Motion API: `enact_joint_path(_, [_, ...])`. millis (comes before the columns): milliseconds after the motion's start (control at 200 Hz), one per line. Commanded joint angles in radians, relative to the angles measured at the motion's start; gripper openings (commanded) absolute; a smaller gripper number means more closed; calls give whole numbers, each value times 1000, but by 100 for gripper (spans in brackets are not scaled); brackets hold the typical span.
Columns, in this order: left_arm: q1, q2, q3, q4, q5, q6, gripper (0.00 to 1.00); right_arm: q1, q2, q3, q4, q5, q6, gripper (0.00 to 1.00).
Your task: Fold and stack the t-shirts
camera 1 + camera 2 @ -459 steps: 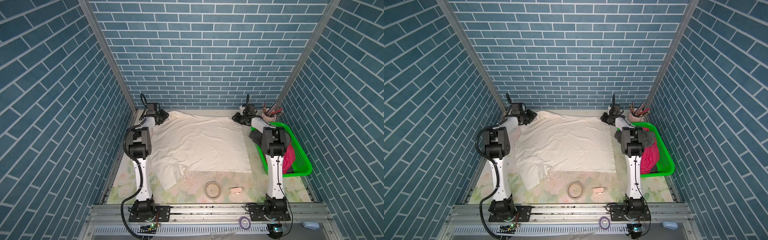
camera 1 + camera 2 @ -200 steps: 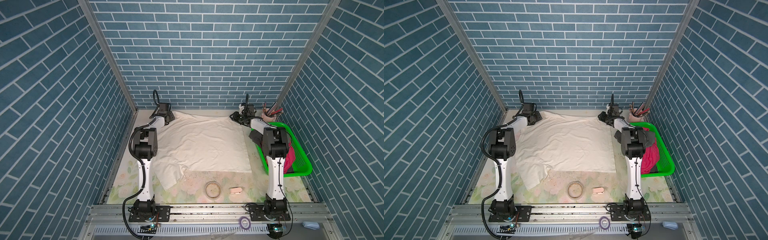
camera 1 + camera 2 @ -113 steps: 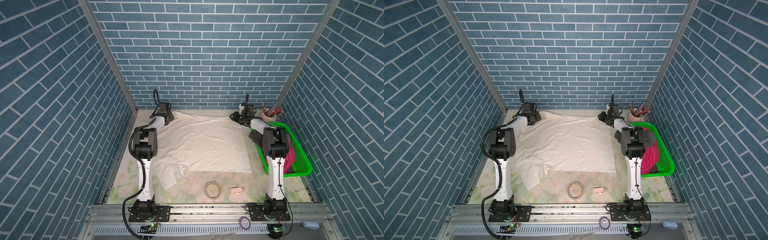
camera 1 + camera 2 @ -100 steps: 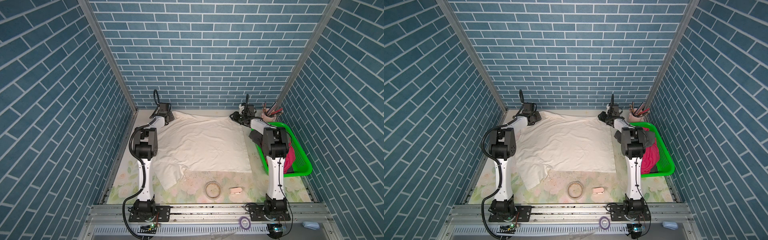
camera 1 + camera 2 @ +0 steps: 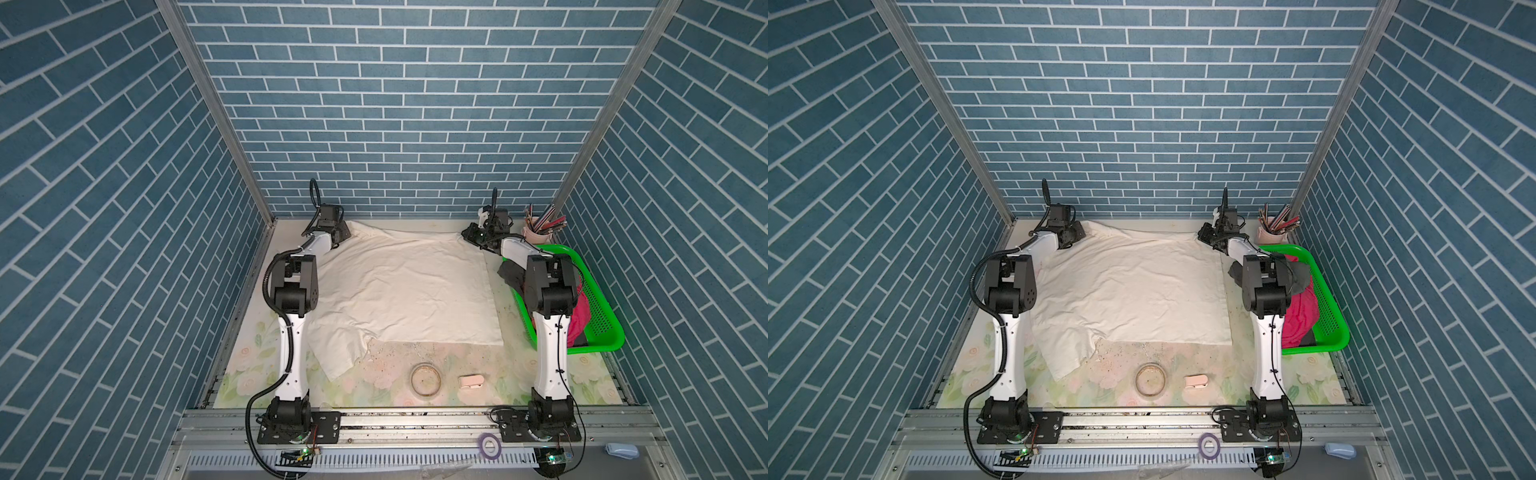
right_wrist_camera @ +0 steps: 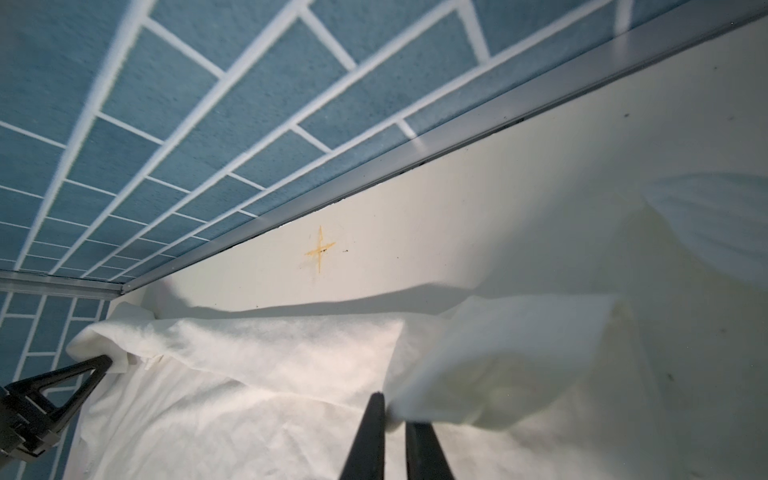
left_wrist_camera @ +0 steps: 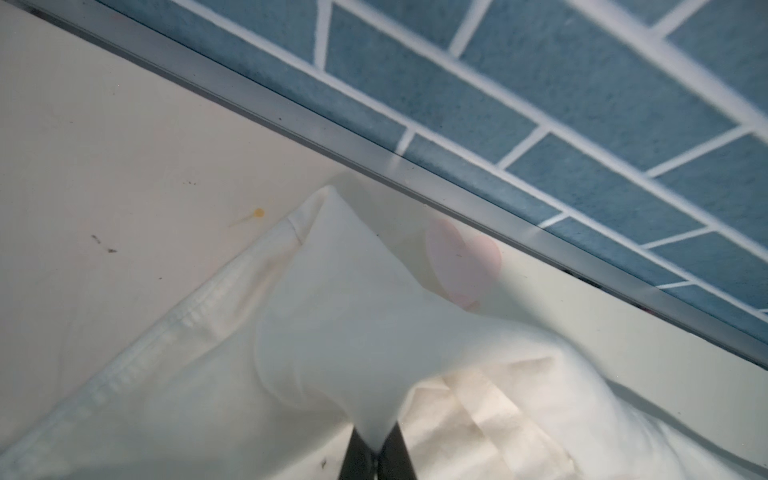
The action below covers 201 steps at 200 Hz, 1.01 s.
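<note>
You face a robot test cell: brick-print walls (image 5: 395, 104), aluminium rail (image 5: 415, 428) bolted with two arms (image 5: 293, 345), cables (image 5: 249, 432), flowered tabletop (image 5: 374, 374) boxed in.

No legible text, brand, label or number in any view. 1 sign-like mark: an orange cross (image 6: 320, 249) on the cream table surface (image 6: 478, 187), right wrist view, between the metal rail (image 6: 374, 166) and the edge of the cream-white t-shirt (image 6: 249, 395). Left wrist view: 1 small orange dot (image 7: 259, 212) with a faint streak, same surface, beside the shirt hem; no character readable.
</note>
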Motion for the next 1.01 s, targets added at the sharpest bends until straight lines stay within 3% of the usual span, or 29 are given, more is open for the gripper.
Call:
enact_joint_path(0, [27,-90,36,-16,93,-55,0,3,-45,17,-19,-9,-8,6])
enact_joint_path(365, [123,-266,-92,40,347,-231,0,2,-106,29,-74,20,-28,3])
enact_joint_path(1000, [150,-511,-603,297,479,-368,0,21,-302,-183,-208,138,-150,0])
